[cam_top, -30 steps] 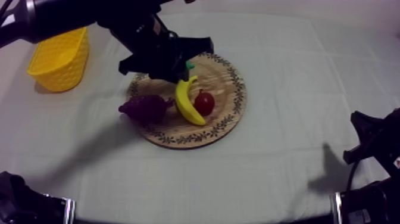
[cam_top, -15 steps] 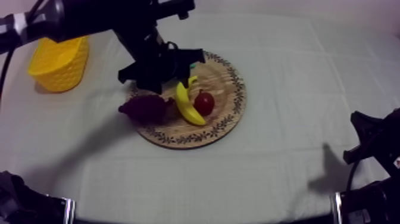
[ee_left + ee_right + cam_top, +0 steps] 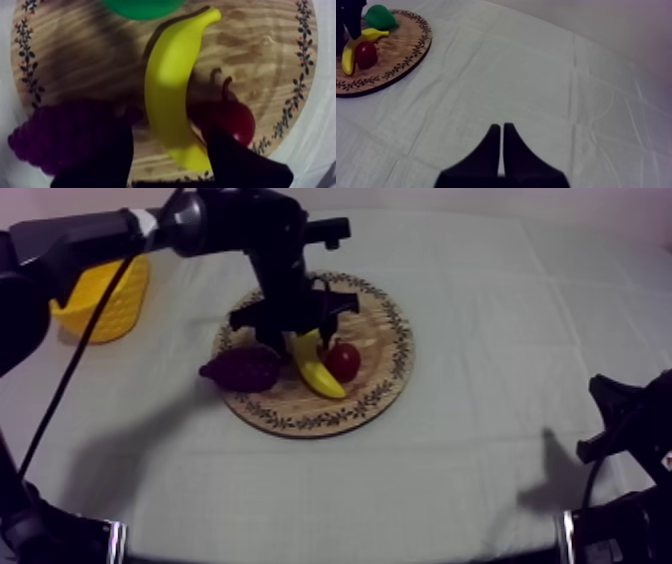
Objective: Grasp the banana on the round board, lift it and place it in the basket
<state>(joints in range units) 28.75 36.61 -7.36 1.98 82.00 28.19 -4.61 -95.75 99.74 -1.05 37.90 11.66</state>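
Observation:
On the round wooden board (image 3: 385, 338) a yellow banana (image 3: 314, 366) lies between a bunch of purple grapes (image 3: 243, 369) and a small red fruit (image 3: 344, 360). My left gripper (image 3: 298, 336) hangs over the banana's upper half. From the left wrist the banana (image 3: 170, 95) runs between my open fingers (image 3: 107, 160), which straddle it without closing on it; the grapes (image 3: 55, 135), red fruit (image 3: 237, 120) and a green pear (image 3: 142, 6) lie around it. The yellow basket (image 3: 100, 293) stands at the far left. My right gripper (image 3: 501, 142) is shut on nothing, low at the right (image 3: 620, 423).
The right wrist view takes in the board (image 3: 406, 52) with the pear (image 3: 380, 17), banana (image 3: 356, 47) and red fruit (image 3: 366, 55) far off across bare cloth. Open cloth lies between board and basket.
My left gripper has swung from the board's back left edge to right over the banana and come down toward it. The fruit and my right arm have not moved.

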